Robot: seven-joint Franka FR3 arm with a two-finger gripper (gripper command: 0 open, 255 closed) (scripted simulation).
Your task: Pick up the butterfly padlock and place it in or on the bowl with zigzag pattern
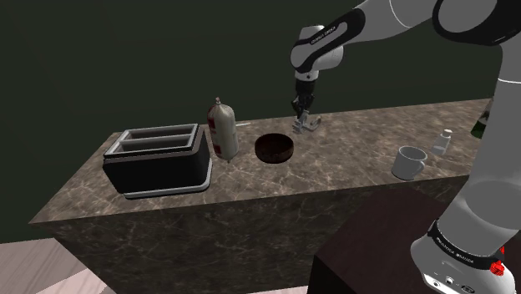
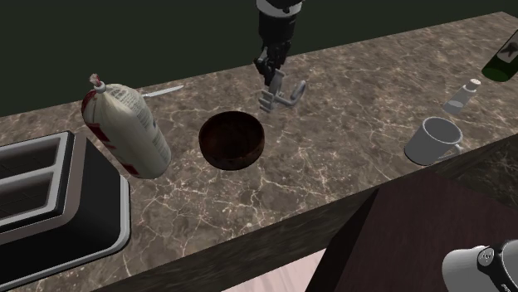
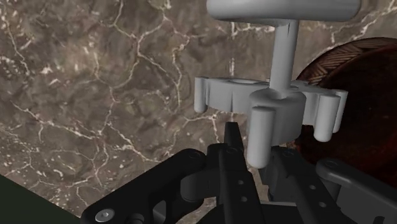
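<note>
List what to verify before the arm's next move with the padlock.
1. Pincer at the grey butterfly-shaped padlock: ok.
2. Firm hold on the padlock: cannot tell.
3. Padlock lifted off the brown marble counter: cannot tell.
4. Dark brown round bowl empty: ok.
5. Nothing standing between padlock and bowl: ok.
6. White-and-red bottle apart from the bowl: ok.

padlock (image 2: 280,93) near bowl (image 2: 237,158), bottle (image 2: 129,133) beside toaster (image 2: 50,203)

White glossy arm links (image 1: 488,167) are joined by dark joints (image 1: 306,77); a black screw-studded two-finger gripper (image 1: 302,114) is fitted.
</note>
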